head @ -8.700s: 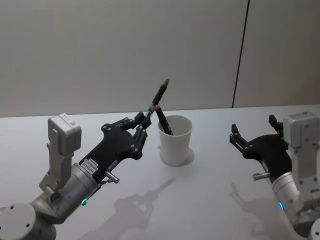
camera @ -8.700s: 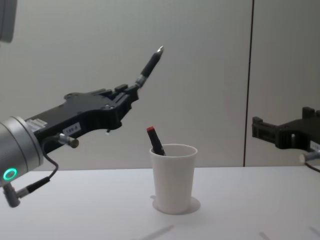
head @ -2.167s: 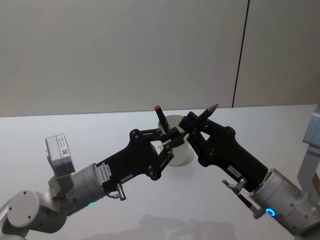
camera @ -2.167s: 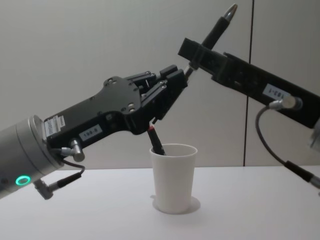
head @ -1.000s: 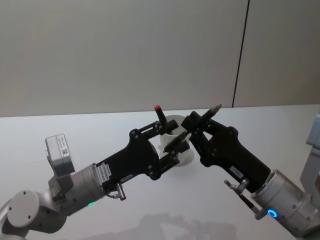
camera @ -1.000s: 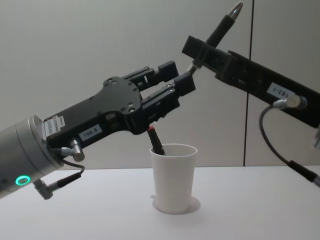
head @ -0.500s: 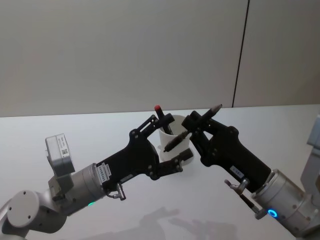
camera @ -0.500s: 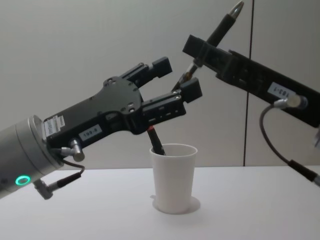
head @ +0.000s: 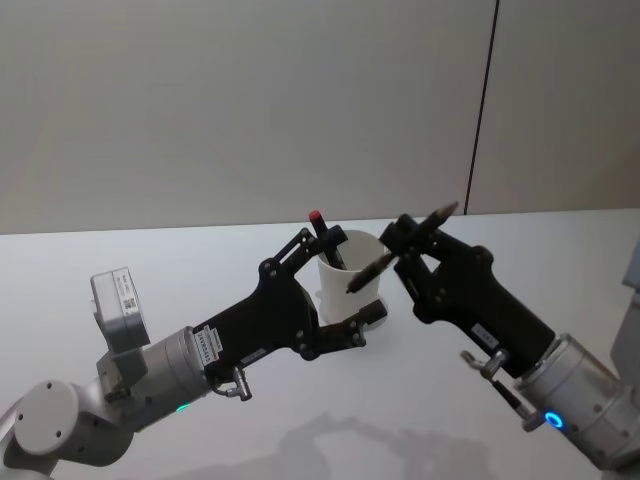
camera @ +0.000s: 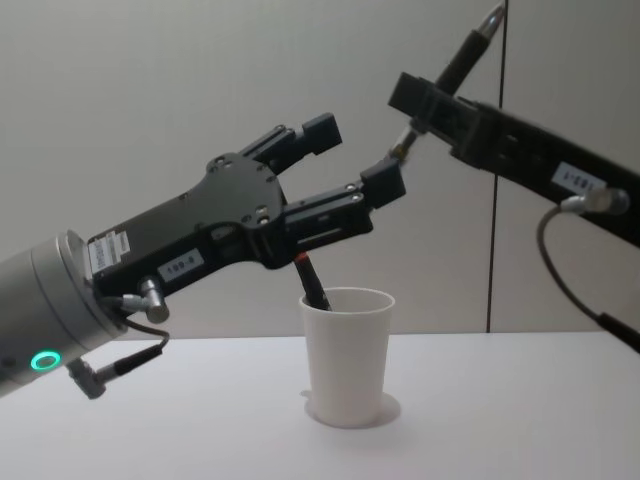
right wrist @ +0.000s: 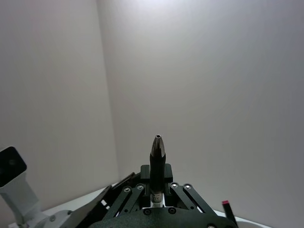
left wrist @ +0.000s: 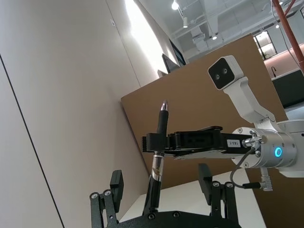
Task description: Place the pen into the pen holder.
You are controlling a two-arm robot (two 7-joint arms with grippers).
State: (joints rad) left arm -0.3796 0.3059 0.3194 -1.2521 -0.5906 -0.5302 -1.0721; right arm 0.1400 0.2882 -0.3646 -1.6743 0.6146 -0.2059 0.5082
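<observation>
The right gripper (camera: 432, 108) clamps a slim dark pen (camera: 462, 62), tilted, above and to the right of the plain white paper cup (camera: 346, 355); the left gripper (camera: 355, 160), fingers spread wide and empty, hovers just above the cup, which holds a red-capped pen (camera: 310, 281)

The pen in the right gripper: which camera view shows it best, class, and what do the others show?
The chest view: most of the pen shows side-on, clamped in the right gripper above the pen holder. The left wrist view shows its full length. The head view foreshortens it. The right wrist view shows its upper half.
</observation>
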